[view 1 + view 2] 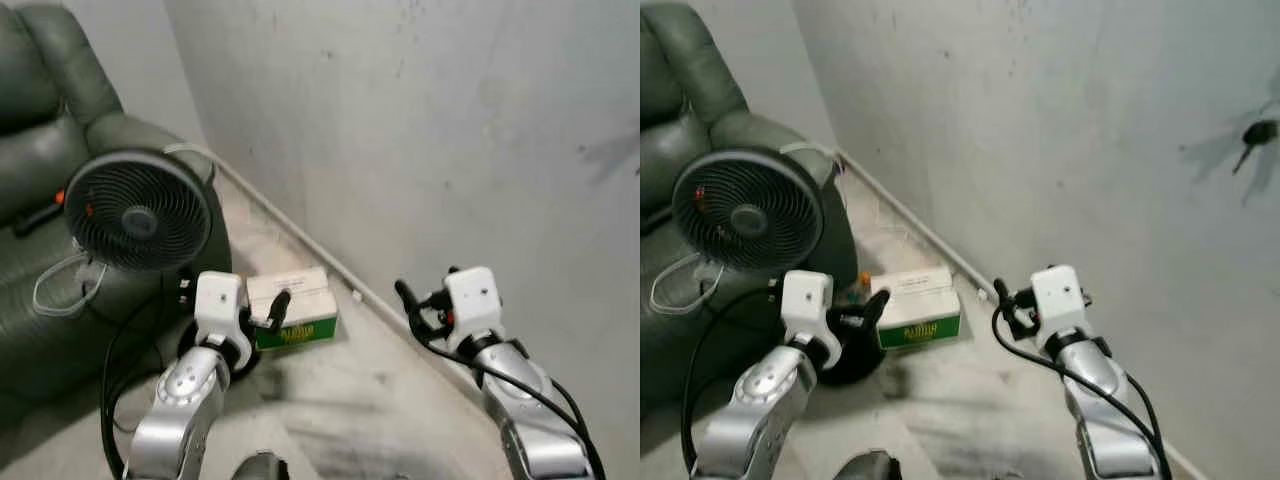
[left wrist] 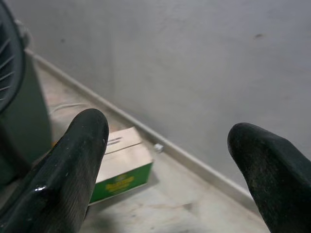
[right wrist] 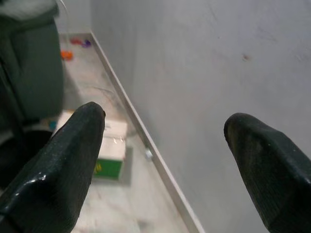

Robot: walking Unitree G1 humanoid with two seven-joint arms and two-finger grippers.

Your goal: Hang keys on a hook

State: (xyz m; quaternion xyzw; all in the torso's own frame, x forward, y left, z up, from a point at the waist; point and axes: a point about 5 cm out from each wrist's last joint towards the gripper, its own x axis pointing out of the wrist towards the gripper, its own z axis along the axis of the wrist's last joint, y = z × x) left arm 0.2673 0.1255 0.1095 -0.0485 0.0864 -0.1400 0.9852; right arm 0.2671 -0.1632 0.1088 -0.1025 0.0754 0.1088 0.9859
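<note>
Fingers of the left gripper [image 2: 165,165] stand wide apart with nothing between them, and the right gripper [image 3: 163,165] is spread just as wide, also bare; both are raised in front of the robot toward a plain grey wall [image 1: 420,120]. On that wall, up at the right, hangs one dark object [image 1: 1257,135] on a fixing, too small to tell whether it is the keys or the hook. Below, one pale baseboard [image 1: 300,235] runs along a marbled floor [image 1: 370,390]. One white-and-green box [image 1: 293,310] lies near the wall, just beside one round black fan [image 1: 140,212], and behind that sits one dark green sofa [image 1: 40,110].
</note>
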